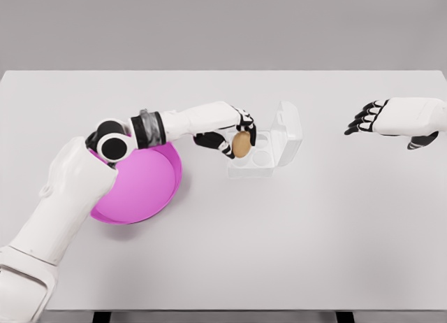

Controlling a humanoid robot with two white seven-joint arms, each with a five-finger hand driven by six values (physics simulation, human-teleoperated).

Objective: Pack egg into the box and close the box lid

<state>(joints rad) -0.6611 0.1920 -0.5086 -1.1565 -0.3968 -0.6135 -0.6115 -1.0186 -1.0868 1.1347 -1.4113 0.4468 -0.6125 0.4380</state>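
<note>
Left hand grips the small brown egg above the clear plastic lidded box; next, lower it into a cup. Right hand hangs relaxed, empty.

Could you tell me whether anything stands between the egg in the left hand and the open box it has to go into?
Nothing visible does. The left hand holds the egg at the left edge of the box, whose lid stands open on the far right side, away from the egg's path.

The left arm hides part of the pink bowl.
</note>
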